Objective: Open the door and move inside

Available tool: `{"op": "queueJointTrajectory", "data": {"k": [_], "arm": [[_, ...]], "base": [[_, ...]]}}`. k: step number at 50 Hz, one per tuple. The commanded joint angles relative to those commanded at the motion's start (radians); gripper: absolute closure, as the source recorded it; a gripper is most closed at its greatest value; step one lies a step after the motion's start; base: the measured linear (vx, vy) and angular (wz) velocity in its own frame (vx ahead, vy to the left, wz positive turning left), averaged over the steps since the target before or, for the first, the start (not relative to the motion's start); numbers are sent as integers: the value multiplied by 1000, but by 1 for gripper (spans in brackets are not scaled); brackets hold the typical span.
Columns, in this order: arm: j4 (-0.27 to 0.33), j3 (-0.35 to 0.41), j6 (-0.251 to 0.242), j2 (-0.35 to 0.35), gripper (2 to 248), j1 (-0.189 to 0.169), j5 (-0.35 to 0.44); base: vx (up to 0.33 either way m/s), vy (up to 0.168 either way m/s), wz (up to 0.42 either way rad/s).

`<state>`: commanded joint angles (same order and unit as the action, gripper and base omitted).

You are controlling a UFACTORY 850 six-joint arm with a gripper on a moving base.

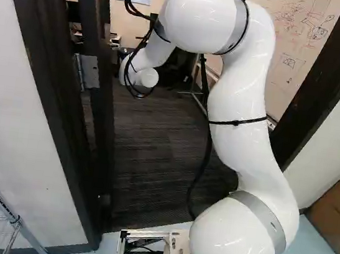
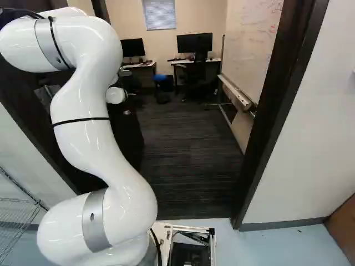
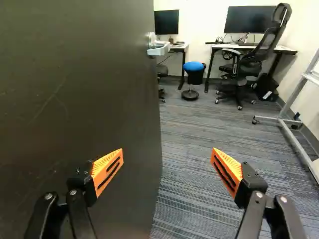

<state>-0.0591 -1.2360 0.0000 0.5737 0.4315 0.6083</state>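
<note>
- Presently, my gripper (image 3: 167, 152) has its fingers wide apart.
- I see the door (image 3: 79, 74) open beside them, probably untouched.
- Its handle (image 3: 158, 50) sits ahead.

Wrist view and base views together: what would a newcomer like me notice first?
Probably the glossy white arm, right of the middle of the left base view, reaching through the dark-framed doorway. In the wrist view, the gripper stands wide open, its bright orange pads showing vividly, one against the dark door. Ahead, a blue-topped stool is the brightest spot on the grey carpet.
</note>
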Motion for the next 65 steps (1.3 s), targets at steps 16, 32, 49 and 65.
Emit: {"op": "queueJointTrajectory", "data": {"k": [16, 32, 49, 65], "arm": [[0, 25, 0, -19, 3, -22, 0], [0, 61, 0, -46, 3, -57, 0], [0, 96, 0, -74, 3, -97, 0], [0, 124, 0, -96, 3, -135, 0]], "base": [[0, 0, 0], [0, 0, 0], [0, 0, 0], [0, 0, 0]]}}
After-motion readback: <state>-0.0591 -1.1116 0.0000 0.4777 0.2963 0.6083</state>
